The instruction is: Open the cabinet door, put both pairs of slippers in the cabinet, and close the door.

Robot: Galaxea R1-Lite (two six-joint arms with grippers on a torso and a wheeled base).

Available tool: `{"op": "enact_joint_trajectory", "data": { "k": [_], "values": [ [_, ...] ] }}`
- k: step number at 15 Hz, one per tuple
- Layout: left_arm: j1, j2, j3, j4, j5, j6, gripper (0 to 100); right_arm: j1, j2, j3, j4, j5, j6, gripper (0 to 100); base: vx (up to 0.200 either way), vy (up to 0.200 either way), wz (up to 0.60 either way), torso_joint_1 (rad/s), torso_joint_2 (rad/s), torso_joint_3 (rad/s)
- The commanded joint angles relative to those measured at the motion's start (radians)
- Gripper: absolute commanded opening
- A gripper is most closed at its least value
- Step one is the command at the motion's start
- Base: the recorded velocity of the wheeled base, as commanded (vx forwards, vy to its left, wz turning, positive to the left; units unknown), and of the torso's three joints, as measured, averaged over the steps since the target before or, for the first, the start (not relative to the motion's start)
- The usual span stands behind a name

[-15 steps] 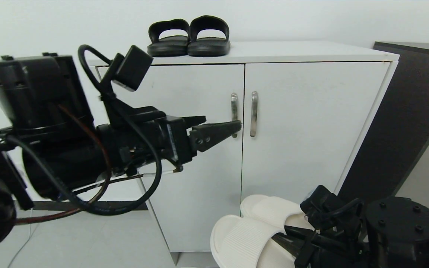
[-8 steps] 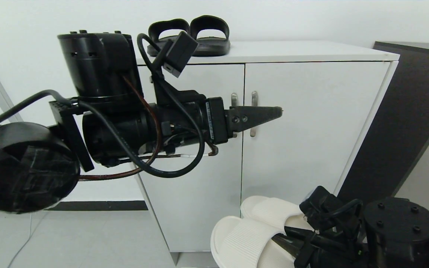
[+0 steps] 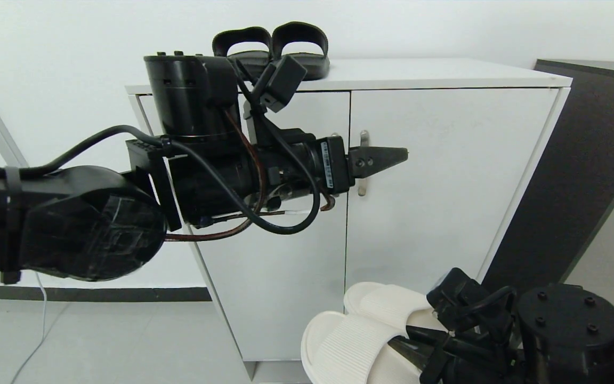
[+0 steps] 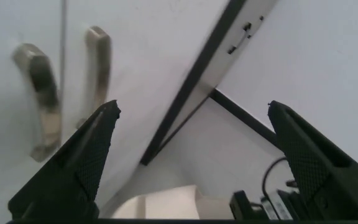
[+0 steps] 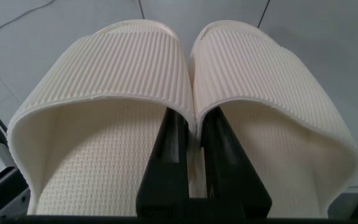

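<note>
Setting: a white wall, a grey floor, and a white two-door cabinet [image 3: 445,160] standing against the wall. Both doors are sitting shut, so the door-opening step is the one in hand. Nothing is stowed yet.

Task items:
- The black slippers [image 3: 296,37] are lying side by side on the cabinet top, toward its left end.
- The white slippers [image 3: 355,330] are hanging low in front of the right-hand door, carried by the right claw [image 3: 419,346]. In the right wrist view its fingers [image 5: 173,155] are pinching the two inner walls of the pair [image 5: 104,93] together, so it is closed on them.

Left arm: it is being held out level across the left-hand door, wrist roughly horizontal. The left claw [image 3: 387,157] is hovering at handle height, with its tips lying over the seam and in front of the right-hand door. In the left wrist view the claw [image 4: 192,109] is showing its fingers spread wide with nothing between them. The two metal handles [image 4: 42,106] are sitting off to one side of that gap (neither one is inside it, and contact cannot be told).

Next move, as a judgement: the open claw is needing to line up so that one handle bar falls between the fingers. Then it should close and pull outward along the door's arc. The right arm is probably best kept low and clear of that swing.
</note>
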Motion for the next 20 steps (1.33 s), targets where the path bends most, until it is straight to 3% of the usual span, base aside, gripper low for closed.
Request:
{"op": "enact_joint_trajectory", "data": {
  "k": [1,3,5,16,17,20],
  "values": [
    [0.001,0.037,-0.025,0.0,0.017,0.007,100,0.0,0.004,0.0,0.0,-0.001,-0.001,0,0.0,0.0,0.0,0.0,0.0,0.0],
    [0.001,0.077,-0.053,-0.002,0.057,0.027,100,0.0,0.004,0.0,0.0,-0.001,-0.001,0,0.0,0.0,0.0,0.0,0.0,0.0],
    [0.003,0.103,-0.076,-0.004,0.072,0.027,100,0.0,0.004,0.0,0.0,-0.001,-0.001,0,0.0,0.0,0.0,0.0,0.0,0.0],
    [0.012,0.177,-0.159,0.013,0.08,0.024,100,0.0,0.007,0.002,0.0,-0.001,0.001,0,0.0,0.0,0.0,0.0,0.0,0.0],
    [0.012,0.177,-0.159,0.013,0.08,0.022,0,0.0,0.007,0.002,0.0,-0.001,0.001,0,0.0,0.0,0.0,0.0,0.0,0.0],
    [0.01,0.167,-0.148,0.012,0.078,0.021,0,0.002,0.006,0.009,0.0,0.002,-0.002,0,0.0,0.0,0.0,0.0,0.0,0.0]
  ]
}}
